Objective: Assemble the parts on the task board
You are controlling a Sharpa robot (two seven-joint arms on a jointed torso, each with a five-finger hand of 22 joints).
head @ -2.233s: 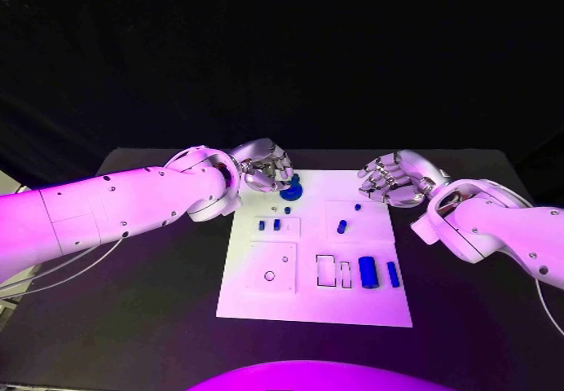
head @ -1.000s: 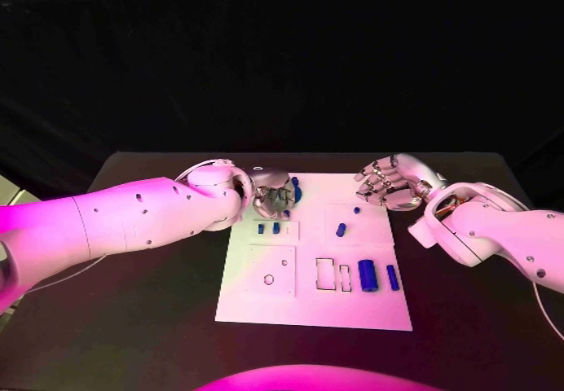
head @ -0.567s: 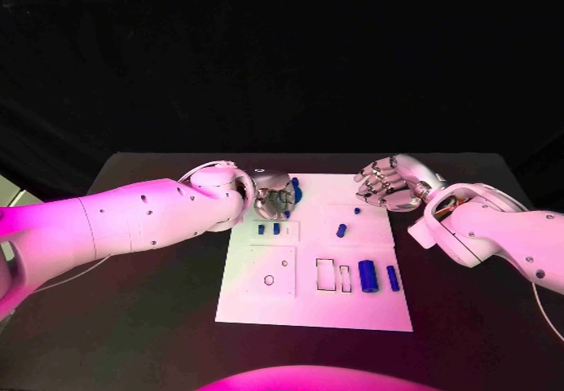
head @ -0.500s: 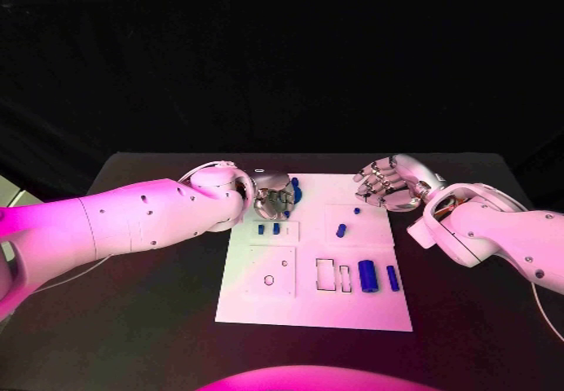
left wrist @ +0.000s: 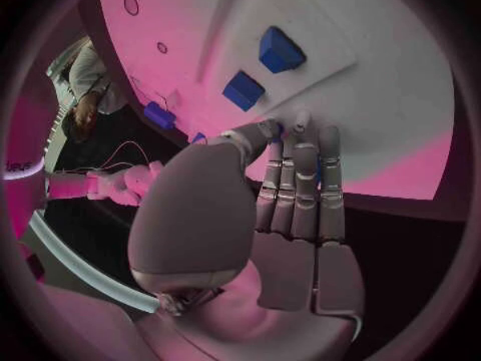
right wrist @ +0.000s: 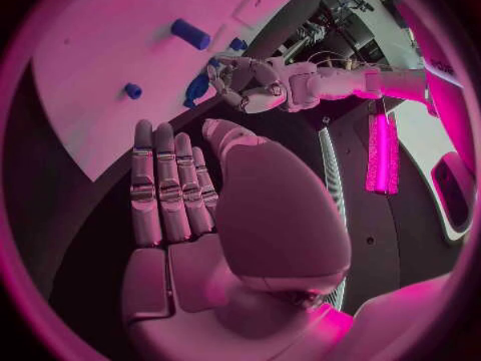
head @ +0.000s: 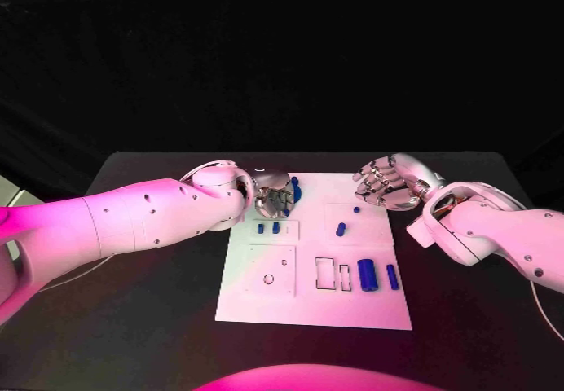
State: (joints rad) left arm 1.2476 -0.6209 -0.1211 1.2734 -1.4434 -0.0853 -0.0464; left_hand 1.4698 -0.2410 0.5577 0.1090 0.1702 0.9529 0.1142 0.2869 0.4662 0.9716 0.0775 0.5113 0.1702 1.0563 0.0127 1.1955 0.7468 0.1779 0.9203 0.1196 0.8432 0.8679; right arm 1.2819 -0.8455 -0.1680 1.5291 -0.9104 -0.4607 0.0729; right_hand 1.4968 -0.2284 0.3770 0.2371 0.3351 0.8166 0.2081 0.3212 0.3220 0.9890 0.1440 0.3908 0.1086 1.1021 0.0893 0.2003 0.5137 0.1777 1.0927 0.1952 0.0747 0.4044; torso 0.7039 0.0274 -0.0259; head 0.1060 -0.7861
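Here, board: the flat white rectangular task board point(head: 308, 301) lies in the middle of the black bench point(head: 153, 309), with outlined recesses and small holes on its face
Parts: small blue plastic pieces stand or lie on the board; a long blue cylinder point(head: 367, 273) and a slim blue bar point(head: 391, 275) sit side by side near the right edge, two little blue blocks point(head: 268, 228) sit in a framed square, a short blue peg point(head: 341, 230) lies mid-board
Target piece: a small blue peg near the framed blocks, partly hidden behind the fingers
Left robot hand point(head: 271, 193): over the board's far left corner, fingers straight and pressed side by side with tips down at the small peg; whether they touch or pinch it, I cannot tell
Right robot hand point(head: 389, 182): hovering beside the board's far right corner, fingers loosely curled, holding nothing
Handling: the pieces look light, stiff and smooth, so likely to slip or skid on the slick plate
Where to take hold: probably across the small peg from opposite sides, keeping it steady
Risk: a sideways nudge may knock the neighbouring pegs
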